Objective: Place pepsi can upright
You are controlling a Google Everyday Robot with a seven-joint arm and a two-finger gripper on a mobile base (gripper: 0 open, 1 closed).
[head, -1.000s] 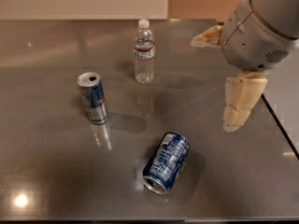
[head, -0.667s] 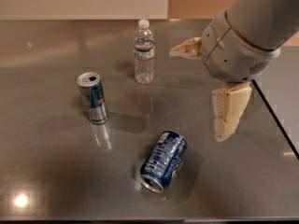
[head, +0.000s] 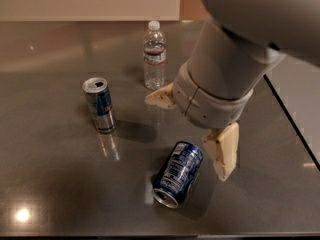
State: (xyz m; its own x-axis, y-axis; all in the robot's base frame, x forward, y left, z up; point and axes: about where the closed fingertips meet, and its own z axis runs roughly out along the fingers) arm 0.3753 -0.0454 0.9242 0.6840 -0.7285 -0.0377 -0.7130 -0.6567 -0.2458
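Note:
The pepsi can (head: 177, 173), dark blue with white print and silver ends, lies on its side on the grey table (head: 55, 184), its open end toward the front left. My gripper (head: 192, 129) hangs just above and behind the can. One cream finger (head: 222, 150) points down right beside the can's right end; the other (head: 161, 97) sticks out to the upper left. The jaws stand wide apart and hold nothing. My big grey arm fills the upper right and hides the table behind it.
A slim blue-and-silver can (head: 100, 105) stands upright at the left. A clear water bottle (head: 154, 55) with a white cap stands at the back centre. The table's right edge (head: 295, 124) runs diagonally past my arm.
My arm has moved left and down toward the lying pepsi can, and now looms much larger in view. The can, the slim can and the bottle have not moved.

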